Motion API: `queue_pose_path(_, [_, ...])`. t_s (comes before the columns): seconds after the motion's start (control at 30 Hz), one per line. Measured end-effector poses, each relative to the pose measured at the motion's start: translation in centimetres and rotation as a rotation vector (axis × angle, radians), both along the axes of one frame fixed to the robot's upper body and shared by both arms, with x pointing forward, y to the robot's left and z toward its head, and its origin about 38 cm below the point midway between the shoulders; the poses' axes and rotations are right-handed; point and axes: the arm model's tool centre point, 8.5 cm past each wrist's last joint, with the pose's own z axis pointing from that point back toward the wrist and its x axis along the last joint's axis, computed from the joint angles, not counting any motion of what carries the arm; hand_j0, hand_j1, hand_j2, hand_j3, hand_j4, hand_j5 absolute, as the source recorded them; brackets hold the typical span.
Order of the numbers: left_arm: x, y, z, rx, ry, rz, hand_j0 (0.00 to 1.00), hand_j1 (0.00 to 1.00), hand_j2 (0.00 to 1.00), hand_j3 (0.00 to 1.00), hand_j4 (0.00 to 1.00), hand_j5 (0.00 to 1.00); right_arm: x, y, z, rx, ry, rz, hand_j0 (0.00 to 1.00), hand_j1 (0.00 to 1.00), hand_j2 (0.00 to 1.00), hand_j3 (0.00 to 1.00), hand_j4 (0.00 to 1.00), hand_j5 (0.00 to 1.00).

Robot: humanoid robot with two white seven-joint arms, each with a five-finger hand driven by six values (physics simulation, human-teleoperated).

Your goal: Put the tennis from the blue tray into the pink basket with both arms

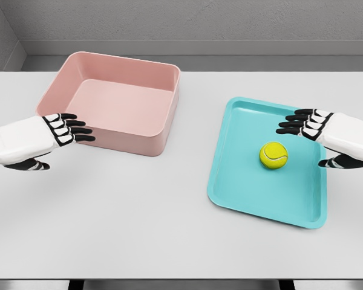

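I expect the tennis ball (273, 155) to be light, springy and prone to rolling, so I'd cup it from both sides around its middle. It looks yellow-green and fuzzy with a pale seam, resting near the middle of the blue tray (242, 193). My right hand (319, 130) hovers over the tray's far right side, fingers apart, empty. My left hand (45, 140), fingers likewise spread, sits well left of the tray, beside the pink basket (146, 140).

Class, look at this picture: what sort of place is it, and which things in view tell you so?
Probably a simulated robot test bench, not a lived-in room: a plain white table against bare grey walls, carrying only a pink basket and a blue tray with a tennis ball.
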Motion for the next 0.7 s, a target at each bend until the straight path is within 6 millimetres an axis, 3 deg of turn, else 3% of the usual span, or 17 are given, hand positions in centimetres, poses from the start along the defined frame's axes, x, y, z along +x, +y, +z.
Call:
queue_pose_path(0.2, [0.0, 0.0, -0.1, 0.000, 0.002, 0.000, 1.00, 1.00, 1.00, 1.00, 1.00, 1.00, 0.1, 0.2, -0.3, 0.005, 0.004, 0.003, 1.00, 1.00, 1.00, 1.00, 1.00, 1.00])
queue_pose_path(0.37, [0.0, -0.1, -0.1, 0.000, 0.001, -0.002, 1.00, 1.00, 1.00, 1.00, 1.00, 1.00, 0.5, 1.4, -2.5, -0.043, 0.064, 0.027, 1.00, 1.00, 1.00, 1.00, 1.00, 1.00])
queue_pose_path(0.7, [0.0, -0.1, -0.3, 0.004, 0.000, -0.003, 1.00, 1.00, 1.00, 1.00, 1.00, 1.00, 3.5, 1.5, -5.5, -0.044, 0.097, -0.034, 1.00, 1.00, 1.00, 1.00, 1.00, 1.00])
